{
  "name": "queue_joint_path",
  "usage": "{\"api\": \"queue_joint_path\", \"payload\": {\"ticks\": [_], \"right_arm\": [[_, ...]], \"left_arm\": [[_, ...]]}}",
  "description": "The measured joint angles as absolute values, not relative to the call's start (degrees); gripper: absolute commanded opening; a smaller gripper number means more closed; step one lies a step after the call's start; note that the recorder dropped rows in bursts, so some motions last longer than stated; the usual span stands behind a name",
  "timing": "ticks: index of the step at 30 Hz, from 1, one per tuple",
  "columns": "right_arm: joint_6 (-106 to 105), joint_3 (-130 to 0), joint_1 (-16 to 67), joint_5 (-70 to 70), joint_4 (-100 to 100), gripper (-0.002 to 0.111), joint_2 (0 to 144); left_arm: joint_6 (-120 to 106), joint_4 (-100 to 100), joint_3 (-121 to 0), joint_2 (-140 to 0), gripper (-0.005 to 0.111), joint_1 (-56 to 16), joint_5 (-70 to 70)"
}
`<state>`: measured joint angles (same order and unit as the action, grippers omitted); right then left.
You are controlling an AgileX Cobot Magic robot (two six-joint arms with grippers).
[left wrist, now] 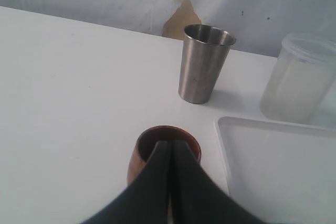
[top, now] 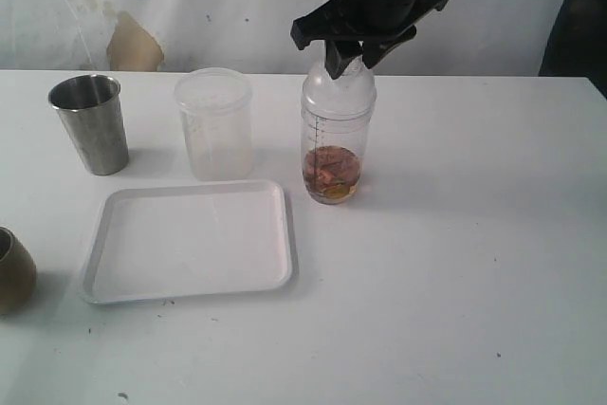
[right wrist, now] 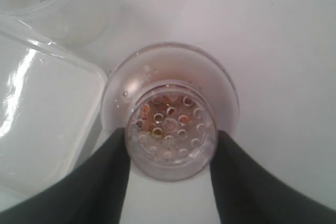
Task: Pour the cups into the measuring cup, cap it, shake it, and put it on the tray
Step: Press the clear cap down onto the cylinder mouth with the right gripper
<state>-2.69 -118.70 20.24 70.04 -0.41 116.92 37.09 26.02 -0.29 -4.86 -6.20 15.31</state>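
Observation:
The clear measuring cup (top: 337, 139) stands upright right of the white tray (top: 190, 239), with reddish-brown bits at its bottom and a domed strainer cap (right wrist: 170, 124) on top. My right gripper (top: 349, 62) comes down from above, and its fingers (right wrist: 113, 166) press both sides of the cap's neck. The steel tumbler (top: 90, 125) stands at the back left. The brown wooden cup (top: 11, 272) sits at the left edge. My left gripper (left wrist: 170, 145) is shut and empty, its tips over the wooden cup's (left wrist: 140, 150) mouth; the exterior view does not show it.
A frosted plastic cup (top: 214, 125) stands behind the tray, between the tumbler and the measuring cup. The tray (left wrist: 283, 171) lies close beside the wooden cup. A stained wall runs along the table's far edge.

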Motion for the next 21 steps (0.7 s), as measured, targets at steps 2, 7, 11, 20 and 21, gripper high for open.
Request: {"api": "queue_joint_path", "payload": {"ticks": [2, 7, 11, 20, 21], "right_arm": [[-2.7, -118.7, 20.1, 70.0, 0.0, 0.000, 117.3], [-2.7, -118.7, 20.0, 69.8, 0.0, 0.000, 117.4], [-2.7, -118.7, 20.0, 69.8, 0.0, 0.000, 117.4], [-2.7, -118.7, 20.0, 69.8, 0.0, 0.000, 117.4], [-2.7, -118.7, 20.0, 69.8, 0.0, 0.000, 117.4]], "left_arm": [[37.1, 26.0, -0.3, -4.9, 0.001, -6.2, 15.3], [37.1, 26.0, -0.3, -4.9, 0.001, -6.2, 15.3], [37.1, 26.0, -0.3, -4.9, 0.001, -6.2, 15.3], [37.1, 26.0, -0.3, -4.9, 0.001, -6.2, 15.3], [37.1, 26.0, -0.3, -4.9, 0.001, -6.2, 15.3]]}}
